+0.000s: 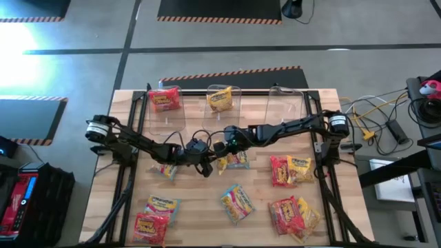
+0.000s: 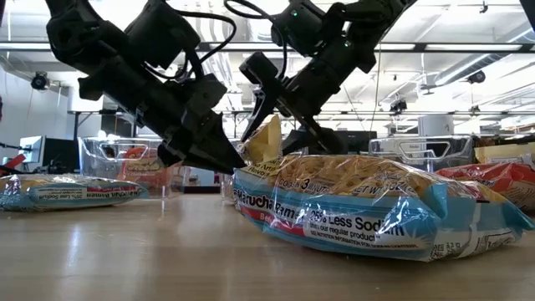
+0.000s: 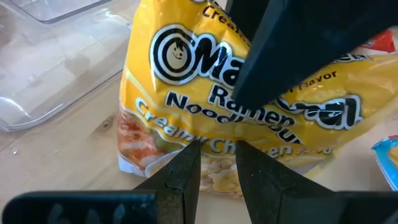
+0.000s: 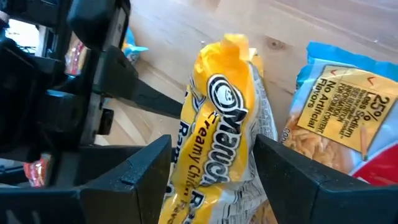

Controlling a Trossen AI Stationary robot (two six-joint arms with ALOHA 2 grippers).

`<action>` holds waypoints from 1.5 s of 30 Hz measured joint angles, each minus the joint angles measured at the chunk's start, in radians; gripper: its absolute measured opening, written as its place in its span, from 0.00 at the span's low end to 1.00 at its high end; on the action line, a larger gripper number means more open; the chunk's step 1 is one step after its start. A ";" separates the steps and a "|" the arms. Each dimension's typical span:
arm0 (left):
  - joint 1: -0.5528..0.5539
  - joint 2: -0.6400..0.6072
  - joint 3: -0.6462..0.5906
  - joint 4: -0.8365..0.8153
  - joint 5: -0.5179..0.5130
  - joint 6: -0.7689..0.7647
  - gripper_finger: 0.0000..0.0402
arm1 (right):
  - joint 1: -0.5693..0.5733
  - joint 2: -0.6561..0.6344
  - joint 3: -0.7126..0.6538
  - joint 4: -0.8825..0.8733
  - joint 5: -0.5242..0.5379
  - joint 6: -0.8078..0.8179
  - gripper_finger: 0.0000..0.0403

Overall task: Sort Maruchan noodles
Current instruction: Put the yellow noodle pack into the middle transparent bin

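A crinkly yellow plastic Creamy Chicken ramen packet (image 4: 217,124) stands on edge mid-table, its lower seam pinched by the left end effector (image 3: 217,165) while the right end effector (image 4: 211,168) straddles it with fingers spread, just beside a flat blue-trimmed packet (image 2: 368,205) on the bare wooden table (image 2: 125,251).

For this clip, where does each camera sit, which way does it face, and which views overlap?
High view: overhead, straight down on the table; both arms meet mid-table.
Low view: table height, looking across at the blue packet; both arms descend.
Left wrist view: on the left arm; the left tool pinches the yellow packet edge.
Right wrist view: on the right arm; the right tool straddles that packet, the left arm beyond.
Shared: both wrist views show the same yellow packet.
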 joint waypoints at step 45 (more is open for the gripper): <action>0.004 -0.322 -0.002 -0.263 -0.014 -0.006 0.21 | -0.003 -0.045 0.019 -0.018 -0.087 -0.155 0.29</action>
